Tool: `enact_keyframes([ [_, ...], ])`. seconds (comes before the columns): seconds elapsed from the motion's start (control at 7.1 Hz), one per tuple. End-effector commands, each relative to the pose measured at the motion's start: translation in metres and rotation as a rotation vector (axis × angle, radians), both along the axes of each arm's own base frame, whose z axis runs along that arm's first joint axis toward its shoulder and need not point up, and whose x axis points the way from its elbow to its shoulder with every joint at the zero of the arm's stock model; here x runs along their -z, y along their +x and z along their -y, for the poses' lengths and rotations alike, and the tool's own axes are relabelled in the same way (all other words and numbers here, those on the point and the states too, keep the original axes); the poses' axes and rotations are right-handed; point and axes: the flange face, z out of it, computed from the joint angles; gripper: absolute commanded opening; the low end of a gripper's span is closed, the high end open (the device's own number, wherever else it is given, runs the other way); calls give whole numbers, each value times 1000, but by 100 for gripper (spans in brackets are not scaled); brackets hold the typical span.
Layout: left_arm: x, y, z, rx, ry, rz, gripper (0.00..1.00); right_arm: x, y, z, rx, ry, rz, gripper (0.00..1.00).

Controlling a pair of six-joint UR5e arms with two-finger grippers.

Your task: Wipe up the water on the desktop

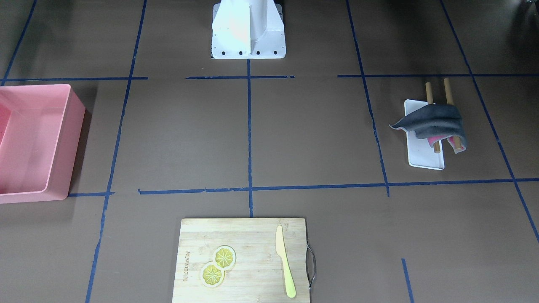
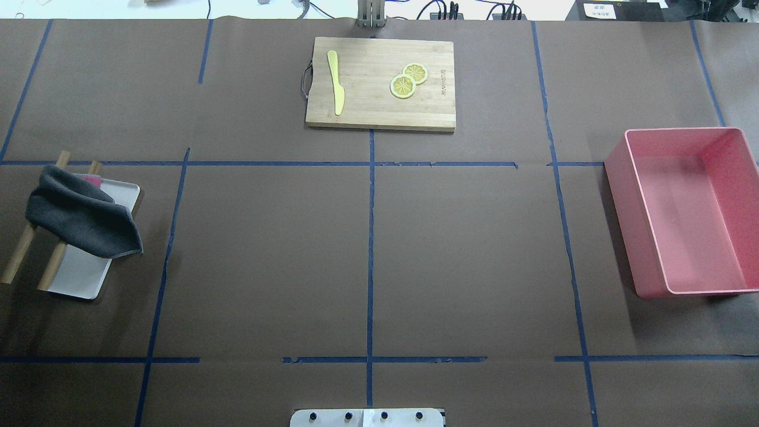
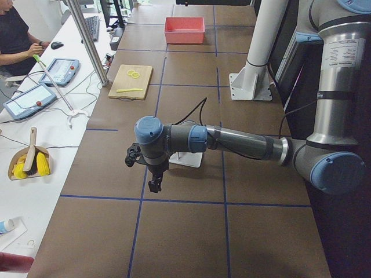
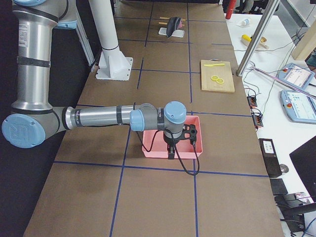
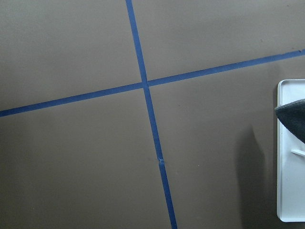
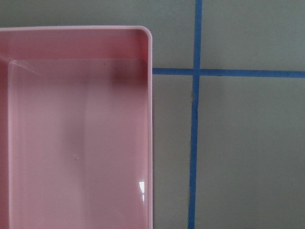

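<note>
Overhead exterior — desktop (image 2: 267,255), long axis side to side

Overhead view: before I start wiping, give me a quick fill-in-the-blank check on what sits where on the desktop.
1. The dark grey cloth hangs over two wooden rods that cross a ____ tray.
2. On the cutting board lie a yellow knife and ____ lemon slices.
3. The pink bin stands on the desktop at the robot's ____ side.

Missing words: white; two; right.
</note>
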Motion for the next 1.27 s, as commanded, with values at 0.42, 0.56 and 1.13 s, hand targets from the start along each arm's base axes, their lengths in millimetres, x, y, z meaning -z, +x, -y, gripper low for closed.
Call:
enact_keyframes([
  [0.42, 14, 0, 5, 0, 27, 5, 100, -5, -3, 5, 4, -7, 0, 100],
  [0.56, 15, 1, 5, 4, 26, 2, 100, 0, -3, 7, 4, 4, 1, 100],
  [1.13, 17, 3, 5, 19, 22, -13, 100, 2, -3, 7, 3, 29, 9, 100],
])
